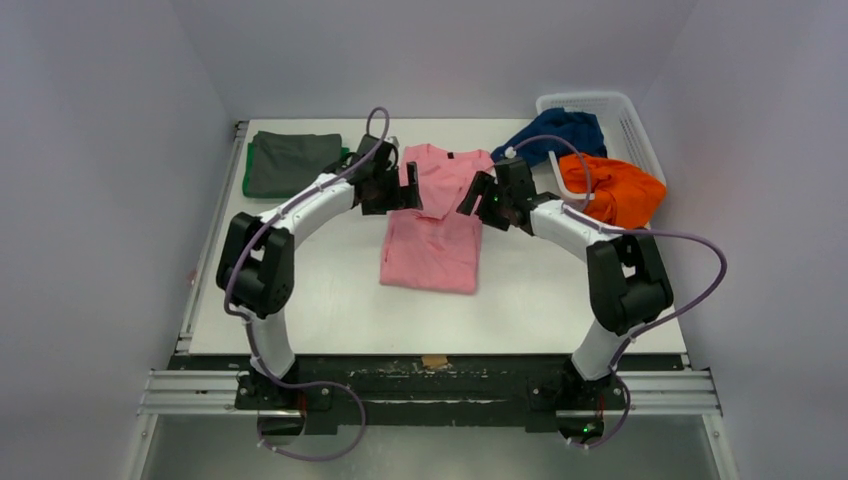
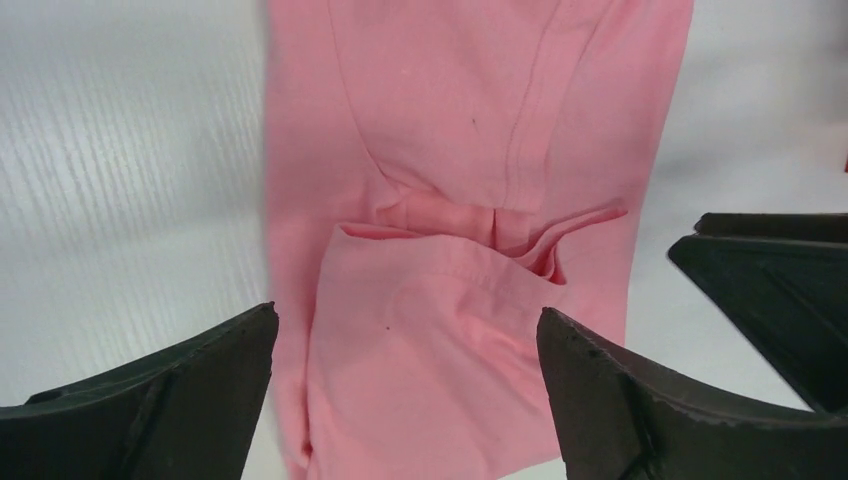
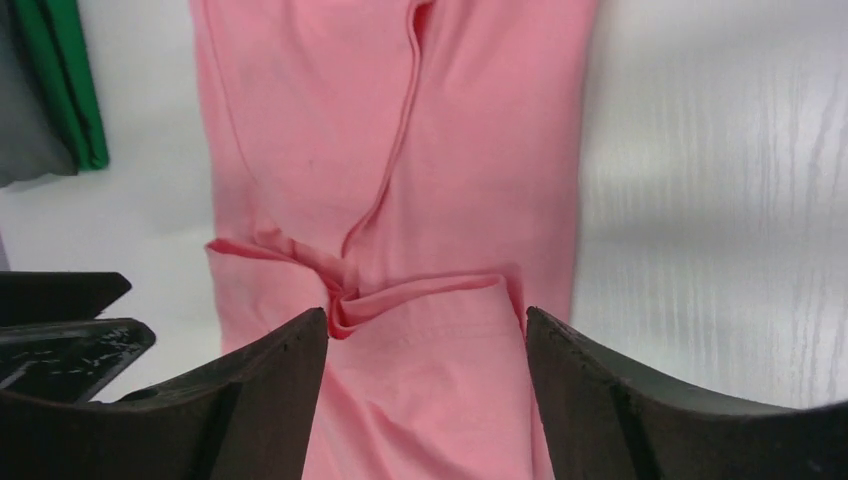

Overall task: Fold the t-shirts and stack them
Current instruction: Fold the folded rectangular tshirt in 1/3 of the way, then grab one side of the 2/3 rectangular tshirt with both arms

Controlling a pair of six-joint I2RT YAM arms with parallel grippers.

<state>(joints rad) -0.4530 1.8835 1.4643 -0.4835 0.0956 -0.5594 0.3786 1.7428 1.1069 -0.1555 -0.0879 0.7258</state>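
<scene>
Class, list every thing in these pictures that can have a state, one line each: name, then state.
Pink shirt: partly folded, lying flat.
Grey shirt: folded, top of pile.
Green shirt: beneath grey, edge showing.
Navy shirt: crumpled, hanging out of basket.
Orange shirt: crumpled, spilling over basket.
Left fingers: open, above pink shirt.
Right fingers: open, above pink shirt.

White arm links (image 1: 308, 202), black joints (image 1: 262, 266), purple cables (image 1: 723, 270)

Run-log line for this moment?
pink t-shirt: partly folded | left gripper: open over it | right gripper: open over it | grey t-shirt: folded on green t-shirt | navy t-shirt, orange t-shirt: bunched at basket
</scene>
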